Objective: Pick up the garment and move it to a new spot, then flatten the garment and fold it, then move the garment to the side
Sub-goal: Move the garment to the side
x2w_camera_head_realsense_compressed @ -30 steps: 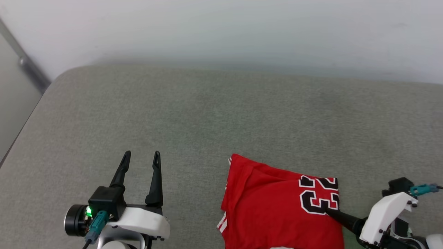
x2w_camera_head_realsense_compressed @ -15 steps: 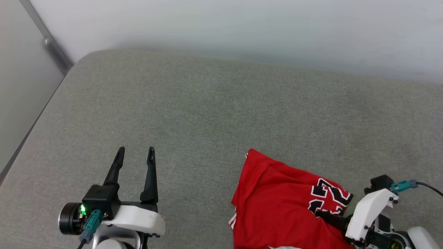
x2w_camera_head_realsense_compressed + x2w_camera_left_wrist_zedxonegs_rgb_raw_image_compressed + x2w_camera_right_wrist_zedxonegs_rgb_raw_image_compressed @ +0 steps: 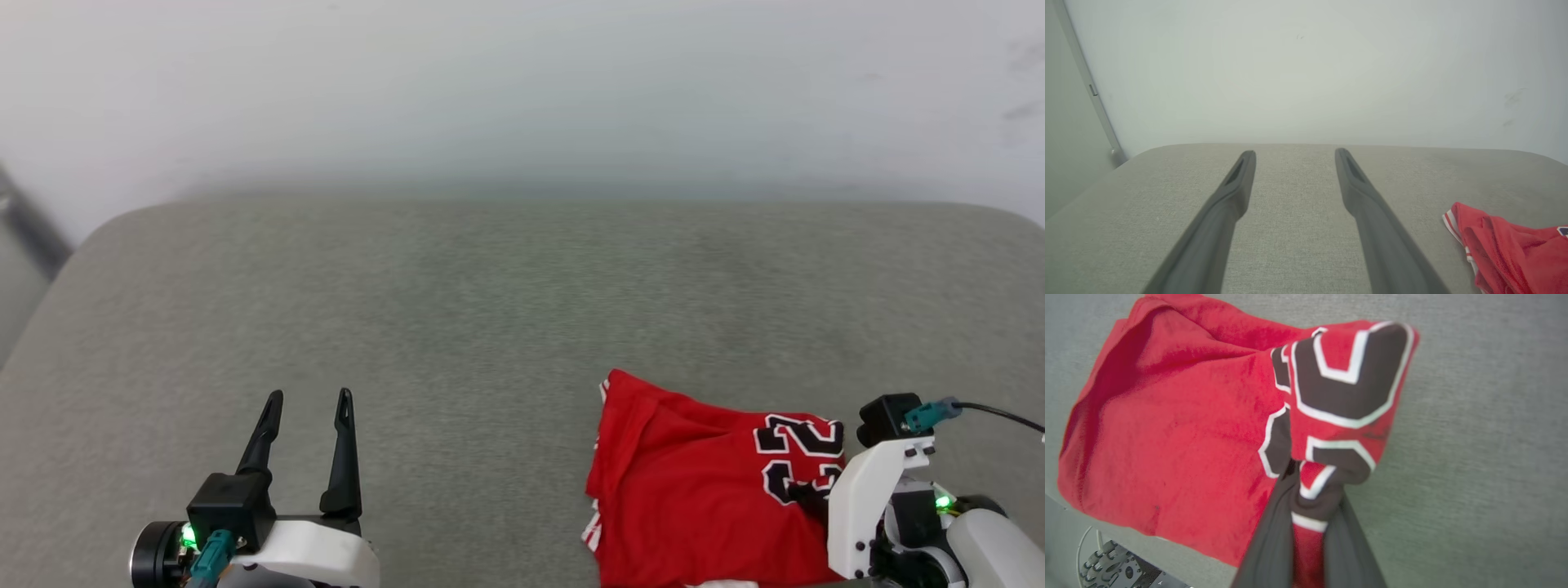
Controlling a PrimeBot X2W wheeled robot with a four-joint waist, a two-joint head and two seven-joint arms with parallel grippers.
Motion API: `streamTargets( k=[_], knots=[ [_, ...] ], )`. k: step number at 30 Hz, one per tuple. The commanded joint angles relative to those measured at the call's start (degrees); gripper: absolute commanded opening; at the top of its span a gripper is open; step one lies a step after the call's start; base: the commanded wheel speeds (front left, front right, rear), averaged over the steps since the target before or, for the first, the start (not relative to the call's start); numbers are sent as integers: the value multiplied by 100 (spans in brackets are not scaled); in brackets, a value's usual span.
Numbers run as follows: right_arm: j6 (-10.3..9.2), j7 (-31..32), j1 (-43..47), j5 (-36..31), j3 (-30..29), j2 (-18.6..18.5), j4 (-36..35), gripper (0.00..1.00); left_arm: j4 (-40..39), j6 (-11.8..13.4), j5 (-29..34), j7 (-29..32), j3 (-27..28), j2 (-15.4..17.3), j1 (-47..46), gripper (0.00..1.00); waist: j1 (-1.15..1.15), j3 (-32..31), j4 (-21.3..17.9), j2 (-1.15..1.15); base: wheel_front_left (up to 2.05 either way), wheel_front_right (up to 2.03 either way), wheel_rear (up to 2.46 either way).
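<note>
So the right gripper (image 3: 1310,486) is clamped down on a pinch of the garment (image 3: 1167,424), right at the black-and-white number patch (image 3: 1347,388). You can see the cloth bunched up and pulled into a little peak between the two dark fingers. A second ago those fingers were apart and just poking in at the edge of the number. Now they're squeezed together on fabric, and the patch has puckered toward them. My read is that the grab is made and the last step, moving the garment to the side, is properly under way. The rest of the move to the side is still to come.

The left gripper (image 3: 309,398) hangs over the grey cushion (image 3: 490,310) with its fingers spread and nothing in them, well apart from the shirt. Same as before, it looks like it's waiting its turn.

The garment (image 3: 694,482) sits folded at the near right of the cushion. Most of it is resting on the surface, with only the pinched bit raised. The head camera has swung, so I wouldn't count the shirt's shift in the picture as real movement.

Stuff I can't make out:
- The shirt's near edge is cut off at the bottom of the head view.
- The right fingers are mostly hidden behind the white wrist housing (image 3: 865,506).
- I can't tell how many layers are pinched.
- Sleeves and collar are tucked away. Just a strip of striped trim (image 3: 1453,222) peeks out in the left wrist view.
</note>
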Motion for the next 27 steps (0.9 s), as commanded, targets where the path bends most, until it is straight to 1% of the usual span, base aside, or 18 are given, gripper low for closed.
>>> streamTargets(
  k=[1,6,9,13,16,18,21,24,27],
  knots=[
    [-3,-23,-125,-119,28,-69,48,0,-25,-2,23,-27,15,-21,31,100,0,-43,-446,0,0,0,0],
    [-3,-162,-450,-646,25,-200,320,0,-59,-95,71,-27,3,-56,-80,100,0,125,-1112,0,0,0,0],
    [-3,-266,-858,-920,-40,-301,510,0,-152,-120,156,-26,-10,-47,-261,100,0,458,-1466,0,0,0,0],
    [-3,-540,-1442,-1254,-294,-454,843,0,-259,-182,329,11,-105,-8,-631,100,0,1006,-1741,0,0,0,0],
    [-3,-750,-1907,-1499,-561,-638,1123,0,-374,-242,464,101,-170,36,-997,100,0,1478,-1830,0,0,0,0],
    [-3,-974,-2189,-1822,-644,-839,1267,0,-453,-286,557,183,-234,56,-1236,100,0,1793,-1829,0,0,0,0],
    [-3,-1296,-2550,-2130,-942,-1007,1548,0,-552,-345,688,288,-288,121,-1585,100,0,2226,-1793,0,0,0,0],
    [-3,-1619,-2896,-2379,-1330,-1102,1867,0,-651,-387,800,391,-321,174,-1880,100,0,2603,-1752,0,0,0,0],
    [-3,-2005,-3149,-2620,-1769,-1087,2192,0,-729,-440,884,480,-347,215,-2124,100,0,2899,-1717,0,0,0,0]
  ],
)
